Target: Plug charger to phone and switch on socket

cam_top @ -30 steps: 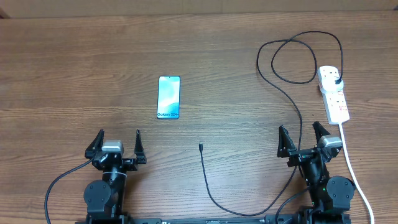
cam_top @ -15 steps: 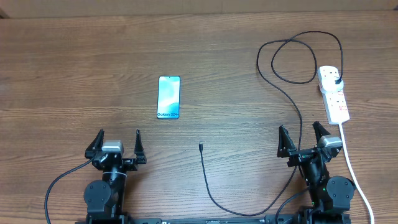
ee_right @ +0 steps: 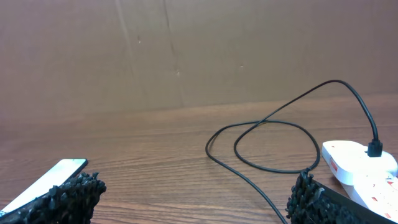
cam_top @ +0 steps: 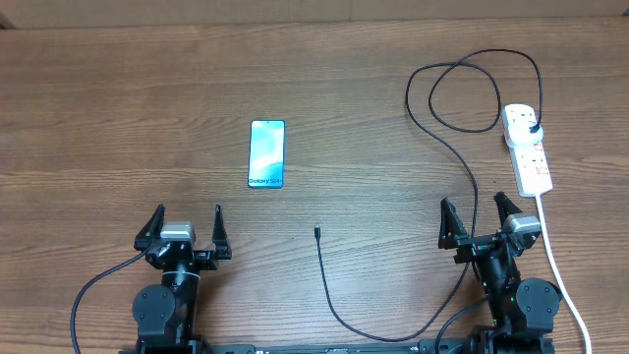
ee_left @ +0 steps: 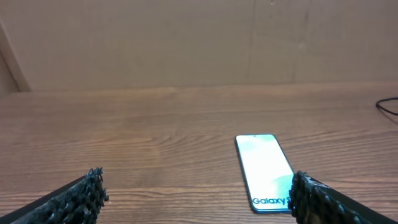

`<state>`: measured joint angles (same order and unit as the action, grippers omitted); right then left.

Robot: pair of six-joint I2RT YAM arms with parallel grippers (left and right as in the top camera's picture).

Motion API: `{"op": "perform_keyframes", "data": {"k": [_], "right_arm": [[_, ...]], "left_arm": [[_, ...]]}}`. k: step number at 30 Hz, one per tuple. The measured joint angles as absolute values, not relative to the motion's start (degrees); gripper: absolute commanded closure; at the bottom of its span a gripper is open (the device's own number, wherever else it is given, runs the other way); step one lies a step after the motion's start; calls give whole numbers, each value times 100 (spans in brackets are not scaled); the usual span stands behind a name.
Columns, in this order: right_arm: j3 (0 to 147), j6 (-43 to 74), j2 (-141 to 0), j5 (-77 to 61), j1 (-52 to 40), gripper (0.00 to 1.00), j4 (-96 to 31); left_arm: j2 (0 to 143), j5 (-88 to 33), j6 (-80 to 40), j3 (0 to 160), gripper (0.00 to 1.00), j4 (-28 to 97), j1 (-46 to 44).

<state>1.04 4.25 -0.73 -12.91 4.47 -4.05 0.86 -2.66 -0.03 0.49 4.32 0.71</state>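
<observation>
The phone (cam_top: 267,153) lies flat on the wooden table, screen up, cyan with "Galaxy S24"; it also shows in the left wrist view (ee_left: 264,172) and at the left edge of the right wrist view (ee_right: 46,184). The charger (cam_top: 462,167) is a thin black cable; its connector tip (cam_top: 317,232) lies loose mid-table and its plug (cam_top: 532,128) sits in the white socket (cam_top: 528,149). The cable loops to the left of the socket (ee_right: 360,163) in the right wrist view. My left gripper (cam_top: 186,226) and right gripper (cam_top: 481,217) rest near the front edge, both open and empty.
A thick white cord (cam_top: 562,275) runs from the socket toward the front right, beside the right arm. The black cable passes close by the right gripper's left finger (cam_top: 449,224). A brown wall (ee_left: 199,43) stands behind the table.
</observation>
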Motion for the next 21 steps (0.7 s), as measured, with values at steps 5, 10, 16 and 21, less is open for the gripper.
{"op": "perform_keyframes", "data": {"k": [5,10,16,21], "right_arm": [[104,425,-73,-1291,447,0,-403],[104,427,-73,-1293,445,0,-405],[104,425,-73,-1291,447,0,-401],[104,423,-73,-1293,447,0,-399]], "left_arm": [[86,-615,-272,274,0,762,71],[86,-888,-545,1052,0,1492,71],[480,-1081,-762,2364,0,2355,71],[1656,-1264,-825,3638,0,3282,71]]}}
